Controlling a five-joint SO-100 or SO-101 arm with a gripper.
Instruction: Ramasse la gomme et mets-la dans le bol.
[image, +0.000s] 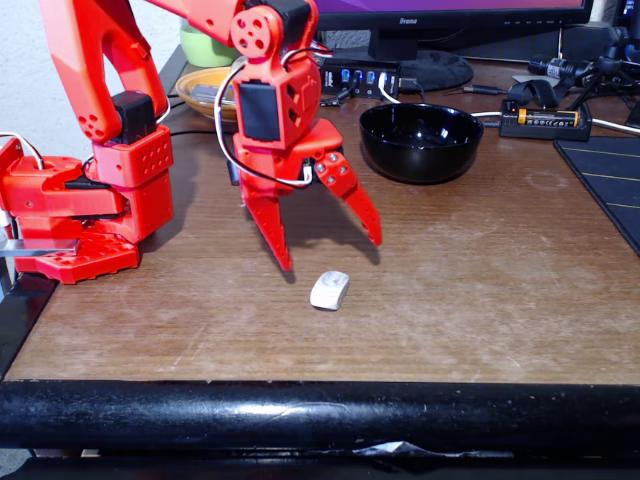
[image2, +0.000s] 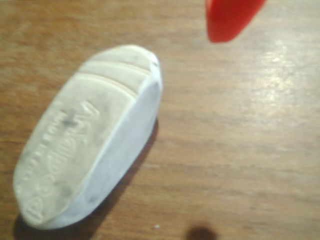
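While the claw (image: 333, 256) hangs wide above the gomme (image: 330, 290), the bowl (image: 421, 141) seems empty.

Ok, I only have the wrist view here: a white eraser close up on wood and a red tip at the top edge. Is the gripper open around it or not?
Observer: Open. In the fixed view the gripper hangs with its jaws spread just above the eraser, not touching it.
Operator: And the bowl, where is it?
Observer: The black bowl stands farther back on the table, to the right of the gripper in the fixed view.
Operator: Anything in the bowl already?
Observer: Its inside looks empty, only reflections.
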